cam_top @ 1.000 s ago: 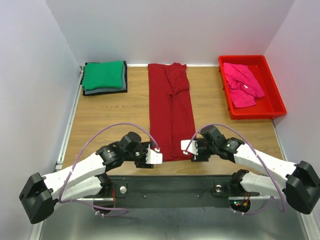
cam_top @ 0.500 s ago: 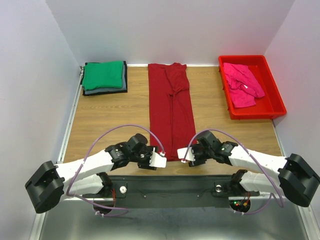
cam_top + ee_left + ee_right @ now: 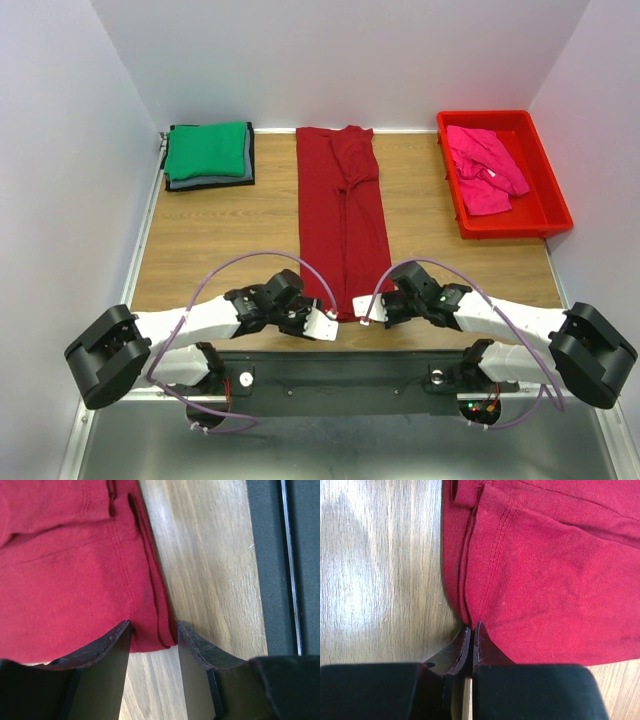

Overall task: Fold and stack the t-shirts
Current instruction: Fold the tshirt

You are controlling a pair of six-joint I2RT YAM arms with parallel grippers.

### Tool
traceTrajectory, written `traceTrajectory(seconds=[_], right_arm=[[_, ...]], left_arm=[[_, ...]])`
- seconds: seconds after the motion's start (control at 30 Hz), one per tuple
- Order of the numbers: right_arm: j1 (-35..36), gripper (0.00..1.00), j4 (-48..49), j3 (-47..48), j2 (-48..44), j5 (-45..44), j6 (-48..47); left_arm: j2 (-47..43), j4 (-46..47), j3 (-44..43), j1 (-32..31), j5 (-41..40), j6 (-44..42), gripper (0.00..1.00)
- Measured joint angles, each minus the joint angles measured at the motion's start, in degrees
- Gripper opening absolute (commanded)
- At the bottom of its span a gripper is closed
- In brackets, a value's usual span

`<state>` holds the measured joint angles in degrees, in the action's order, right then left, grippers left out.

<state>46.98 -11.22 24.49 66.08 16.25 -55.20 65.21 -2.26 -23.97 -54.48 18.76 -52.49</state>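
1. Both grippers had swung inward and nearer over the last second, converging on the near hem of the maroon t-shirt (image 3: 340, 230). It lay folded into a long strip down the middle of the table (image 3: 220, 240).
2. The left gripper (image 3: 152, 625) straddled the strip's near left corner, jaws narrowly apart and not clamped.
3. The right gripper (image 3: 471, 626) met the near right corner with jaws pressed together; whether cloth was nipped could not be told.
4. Judging by this, the end-to-end fold was about to begin.
5. Count:
   - 5 tees: the maroon one, 1 green t-shirt (image 3: 205, 150) stacked on 1 grey and 1 black t-shirt (image 3: 200, 183) at far left, and 1 pink t-shirt (image 3: 485, 175) crumpled in the tray.
   - 2 grippers.
   - 1 red tray (image 3: 510, 232).
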Motion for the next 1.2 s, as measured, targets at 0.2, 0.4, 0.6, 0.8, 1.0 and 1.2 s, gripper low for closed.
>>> traceTrajectory(seconds=[0.2, 0.4, 0.6, 0.8, 1.0, 1.2], right_arm=[[0.0, 0.00, 0.0, 0.0, 0.0, -0.2, 0.8], [0.0, 0.00, -0.1, 0.1, 0.0, -0.2, 1.2], [0.0, 0.01, -0.7, 0.0, -0.5, -0.4, 1.1], [0.0, 0.01, -1.3, 0.0, -0.9, -0.7, 1.4], [0.0, 0.01, -8.0, 1.9, -4.2, 0.8, 3.2], [0.0, 0.01, -20.0, 10.3, -12.7, 3.7, 4.9]], left_arm=[[0.6, 0.3, 0.0, -1.4, -0.1, -2.6, 0.56], [3.7, 1.1, -1.7, -2.2, 0.0, -4.2, 0.40], [10.1, 2.6, -5.2, -2.4, -0.7, -4.9, 0.14], [11.1, 2.2, -6.2, -2.4, -0.7, -4.9, 0.00], [8.8, -4.4, -7.8, -2.4, 0.5, -4.3, 0.00], [1.3, -13.7, -12.7, -2.5, 4.3, -2.6, 0.00]])
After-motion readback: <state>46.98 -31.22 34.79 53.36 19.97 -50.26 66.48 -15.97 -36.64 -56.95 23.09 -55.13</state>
